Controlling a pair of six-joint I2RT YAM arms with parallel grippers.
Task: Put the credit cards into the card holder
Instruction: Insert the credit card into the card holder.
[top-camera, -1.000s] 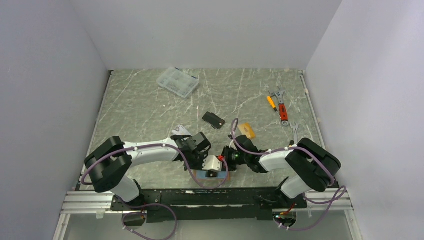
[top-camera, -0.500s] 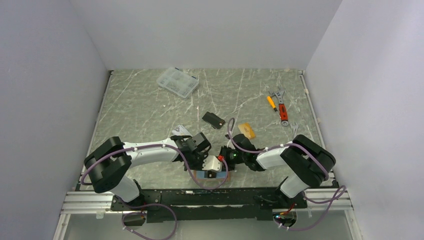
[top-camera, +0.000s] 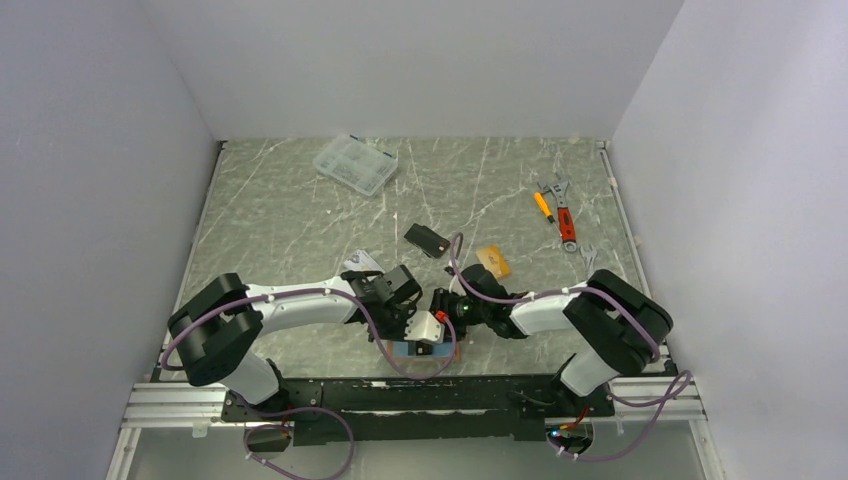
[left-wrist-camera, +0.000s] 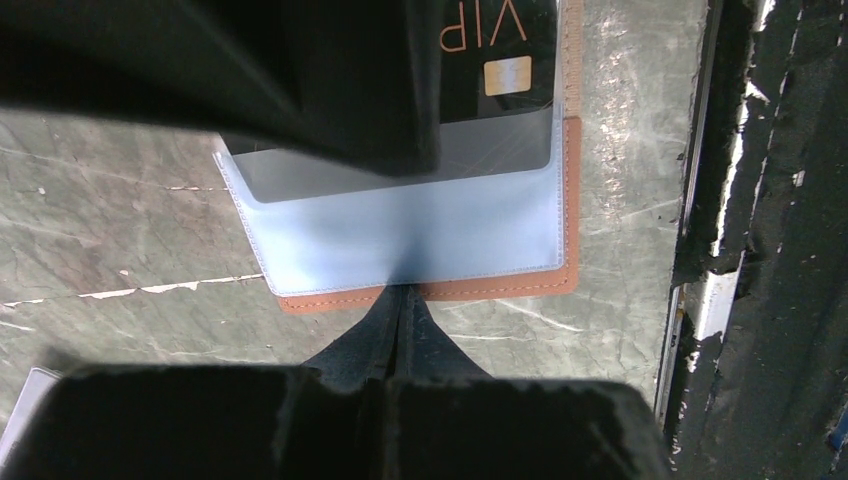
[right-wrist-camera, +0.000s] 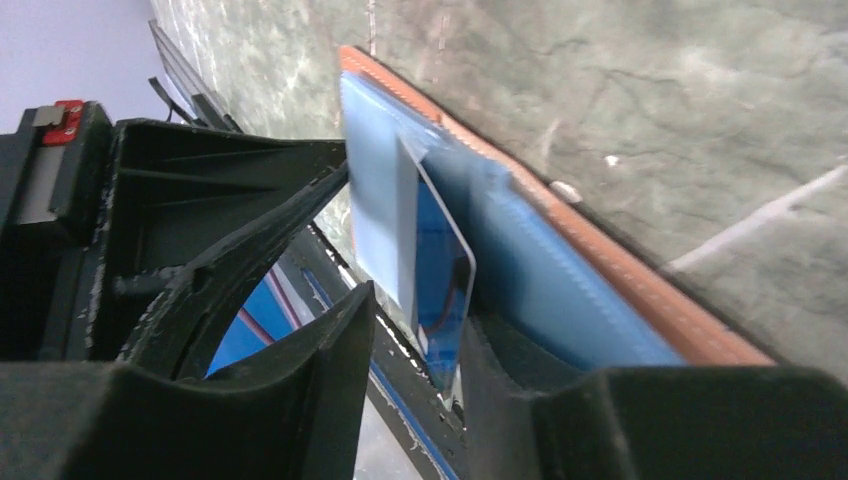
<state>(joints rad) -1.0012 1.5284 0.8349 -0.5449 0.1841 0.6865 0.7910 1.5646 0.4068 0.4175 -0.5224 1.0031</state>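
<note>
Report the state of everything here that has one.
Card holder: open, flat on table.
VIP card: partly in holder's sleeve.
Left fingers: shut, at holder's edge.
Right fingers: apart, card between them.
Black card: loose on table.
Orange card: loose on table.

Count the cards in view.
4: a VIP card partly inside the holder, a black card mid-table, an orange card right of it, a grey card by the left arm. Others may be hidden.

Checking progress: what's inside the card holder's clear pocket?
A black VIP card with a gold chip shows through the clear pocket of the card holder, not fully down. The right hand covers the pocket's upper part.
</note>
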